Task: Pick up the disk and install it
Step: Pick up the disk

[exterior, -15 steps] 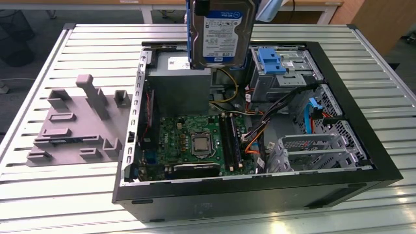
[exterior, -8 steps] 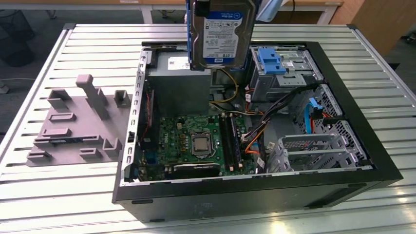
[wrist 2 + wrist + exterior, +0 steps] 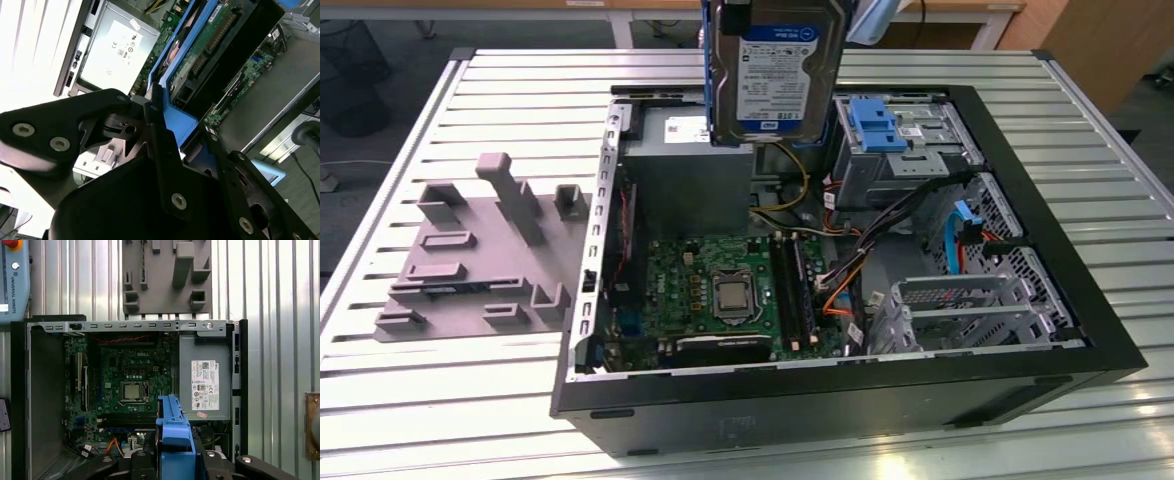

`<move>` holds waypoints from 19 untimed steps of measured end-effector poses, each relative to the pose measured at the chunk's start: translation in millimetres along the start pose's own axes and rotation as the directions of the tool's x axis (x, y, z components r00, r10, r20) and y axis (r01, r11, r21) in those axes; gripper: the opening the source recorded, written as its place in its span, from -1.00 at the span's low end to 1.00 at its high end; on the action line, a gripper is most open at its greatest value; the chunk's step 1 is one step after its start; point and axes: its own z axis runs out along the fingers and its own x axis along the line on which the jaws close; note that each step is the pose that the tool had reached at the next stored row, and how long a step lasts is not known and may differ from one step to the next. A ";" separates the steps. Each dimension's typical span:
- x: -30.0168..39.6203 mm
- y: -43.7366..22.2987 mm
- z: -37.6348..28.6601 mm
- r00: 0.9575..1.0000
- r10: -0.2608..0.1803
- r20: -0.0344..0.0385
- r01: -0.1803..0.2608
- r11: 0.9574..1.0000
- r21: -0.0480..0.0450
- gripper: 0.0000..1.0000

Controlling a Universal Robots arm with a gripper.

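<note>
Silver-metal rectangular hard disk [image 3: 774, 75] in blue plastic frame hangs upright, label outward, above open black PC case [image 3: 854, 405] on slatted metal worktop [image 3: 454, 400]. Black gripper [image 3: 175, 117]: fingers [image 3: 161, 145] pinch frame edge, prob. so drive enters a bay edge-first.

The disk [image 3: 771, 70] runs off the exterior view's top edge and hides part of the power-supply box [image 3: 678, 175]. In the first wrist view its blue frame [image 3: 174, 435] covers part of the motherboard [image 3: 115, 365].
</note>
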 end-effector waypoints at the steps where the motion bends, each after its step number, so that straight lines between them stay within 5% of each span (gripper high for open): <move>1: 0.2 0.0 0.0 1.000 0.000 0.000 0.000 1.000 0.000 -0.27; 19: 6.3 -0.2 0.1 1.000 0.000 0.000 0.000 1.000 0.000 -0.27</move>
